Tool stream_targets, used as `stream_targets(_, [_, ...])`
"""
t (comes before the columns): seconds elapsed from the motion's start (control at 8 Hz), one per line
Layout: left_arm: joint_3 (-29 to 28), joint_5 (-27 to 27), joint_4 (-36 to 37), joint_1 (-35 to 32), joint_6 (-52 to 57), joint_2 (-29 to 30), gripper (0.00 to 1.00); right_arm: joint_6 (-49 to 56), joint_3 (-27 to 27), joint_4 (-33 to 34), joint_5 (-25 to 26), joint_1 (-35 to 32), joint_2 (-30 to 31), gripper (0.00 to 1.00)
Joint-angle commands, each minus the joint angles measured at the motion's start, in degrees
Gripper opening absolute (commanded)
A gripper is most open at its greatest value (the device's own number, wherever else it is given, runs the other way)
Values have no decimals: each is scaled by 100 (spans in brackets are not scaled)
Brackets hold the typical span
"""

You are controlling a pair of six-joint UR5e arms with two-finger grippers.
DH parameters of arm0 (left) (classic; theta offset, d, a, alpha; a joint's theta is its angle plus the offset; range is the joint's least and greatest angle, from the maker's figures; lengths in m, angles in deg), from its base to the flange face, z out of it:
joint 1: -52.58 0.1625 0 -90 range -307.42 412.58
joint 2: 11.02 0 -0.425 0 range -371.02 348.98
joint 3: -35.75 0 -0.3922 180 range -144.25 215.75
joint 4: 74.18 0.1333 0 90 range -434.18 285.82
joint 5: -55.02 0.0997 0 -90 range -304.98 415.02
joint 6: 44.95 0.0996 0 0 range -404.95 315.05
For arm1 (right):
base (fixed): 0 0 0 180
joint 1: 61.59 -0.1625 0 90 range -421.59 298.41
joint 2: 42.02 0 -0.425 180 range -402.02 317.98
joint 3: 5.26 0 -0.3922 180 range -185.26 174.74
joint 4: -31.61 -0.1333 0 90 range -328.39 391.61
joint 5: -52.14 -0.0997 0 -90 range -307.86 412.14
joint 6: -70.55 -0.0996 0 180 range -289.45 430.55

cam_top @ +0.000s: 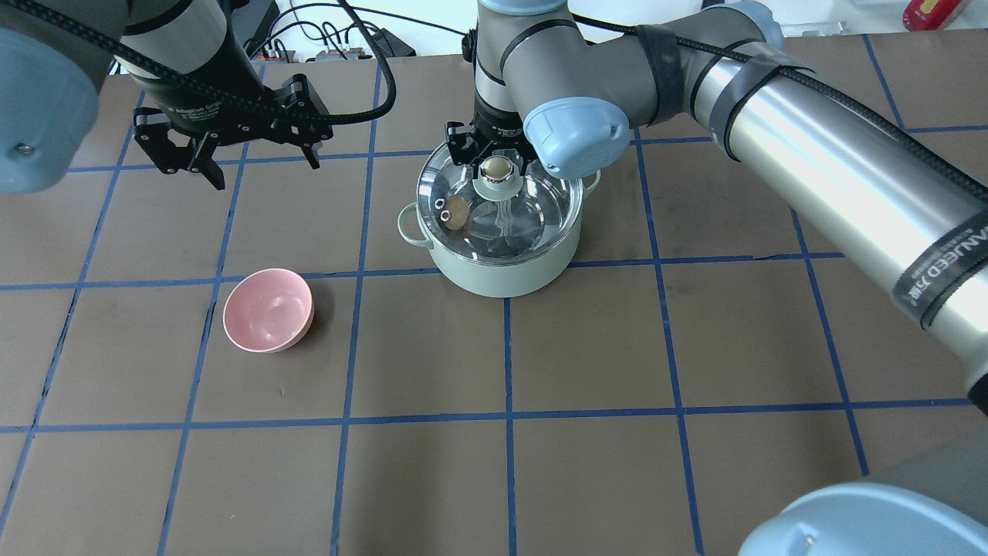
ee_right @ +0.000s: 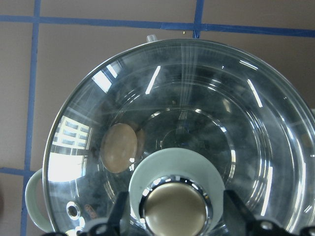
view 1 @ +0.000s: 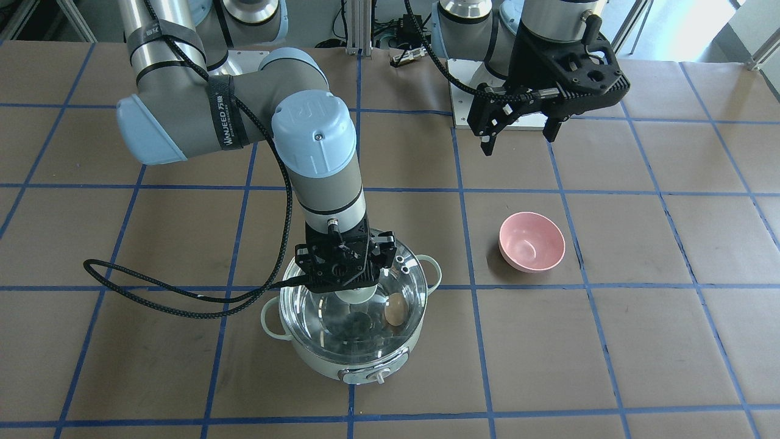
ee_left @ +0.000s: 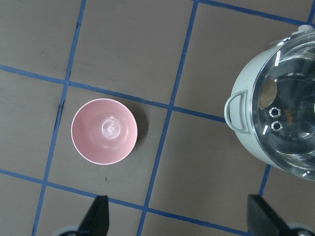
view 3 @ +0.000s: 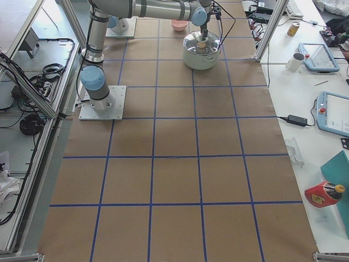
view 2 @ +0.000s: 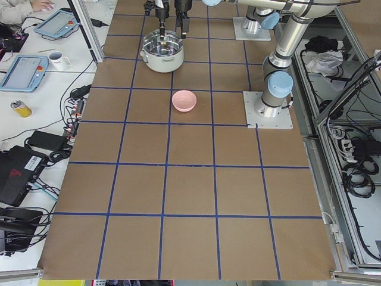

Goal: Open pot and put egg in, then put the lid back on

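The mint-green pot (cam_top: 502, 274) stands at mid-table with the clear glass lid (cam_top: 540, 212) resting on it. The tan egg (cam_top: 457, 215) lies inside, seen through the glass; it also shows in the front view (view 1: 395, 309) and the right wrist view (ee_right: 119, 147). My right gripper (cam_top: 495, 162) is low over the lid, and its open jaws straddle the beige knob (ee_right: 174, 211) with a small gap on each side. My left gripper (cam_top: 231, 166) is open and empty, raised above the table behind the pink bowl.
An empty pink bowl (cam_top: 268, 310) sits on the table on the robot's left of the pot; it also shows in the left wrist view (ee_left: 104, 131). The right arm's cable (view 1: 183, 299) loops down beside the pot.
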Motion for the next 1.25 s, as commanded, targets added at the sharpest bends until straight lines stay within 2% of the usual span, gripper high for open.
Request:
stream_targets(0.0, [0,0,0,3,-5,9,100,-6,-3,-174,-78,9,177,100])
stream_targets(0.25, [0,0,0,3,4,17,100,37,-29,-577,-87,175,422,100])
stream_targets(0.5, [0,0,0,3,4,26,100,256,32,-1140,-69,945,974,100])
stream_targets(0.88, [9,35,-52,12,30,35,100,1143,156,-1414,36,2150,1460,100])
stream_targets(1.12, [0,18,26,12,30,35,100,1258,156,-1774,448,2469,1679,100])
